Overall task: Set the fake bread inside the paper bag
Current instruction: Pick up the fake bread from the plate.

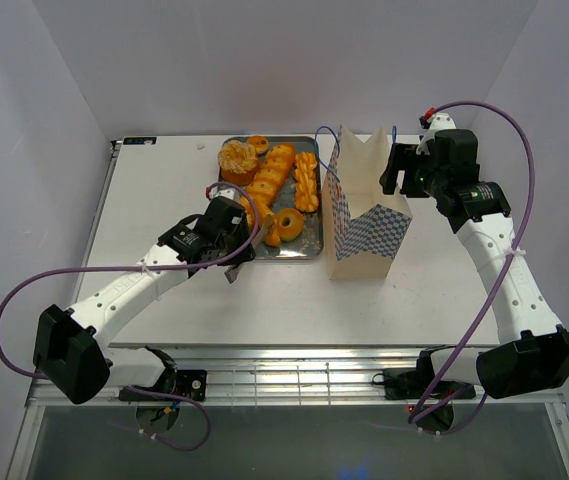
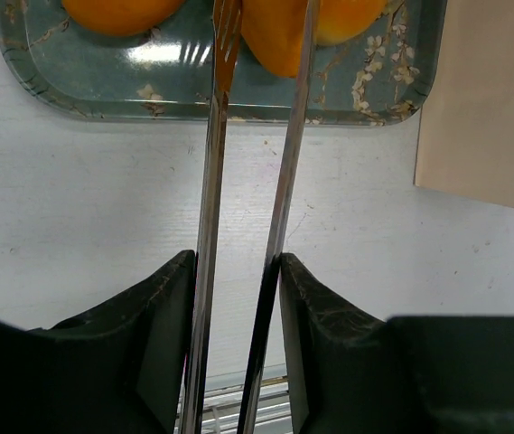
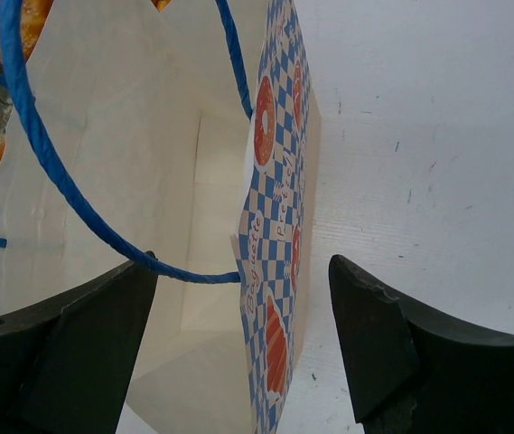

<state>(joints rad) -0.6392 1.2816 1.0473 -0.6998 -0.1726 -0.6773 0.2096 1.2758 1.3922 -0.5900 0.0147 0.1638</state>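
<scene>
The fake bread lies on a grey blossom-patterned tray [image 1: 306, 252]: a long baguette [image 1: 269, 180], a twisted stick [image 1: 307, 182], a ring donut [image 1: 286, 226], a cupcake [image 1: 237, 160] and a small tart [image 1: 257, 143]. My left gripper [image 1: 232, 225] is at the tray's near left corner, closing on metal tongs [image 2: 210, 226]. The tong tips straddle an orange pastry [image 2: 279, 41] over the tray [image 2: 238, 107]. The paper bag [image 1: 364, 215] stands upright right of the tray. My right gripper [image 3: 243, 280] is open, its jaws either side of the bag's checkered wall [image 3: 275, 226]. The bag's inside [image 3: 184, 181] shows no bread.
A blue cord handle [image 3: 40, 136] loops across the bag's mouth, touching my right gripper's left finger. The bag's tan side [image 2: 487, 117] stands close to the right of the tongs. White walls enclose the table on three sides.
</scene>
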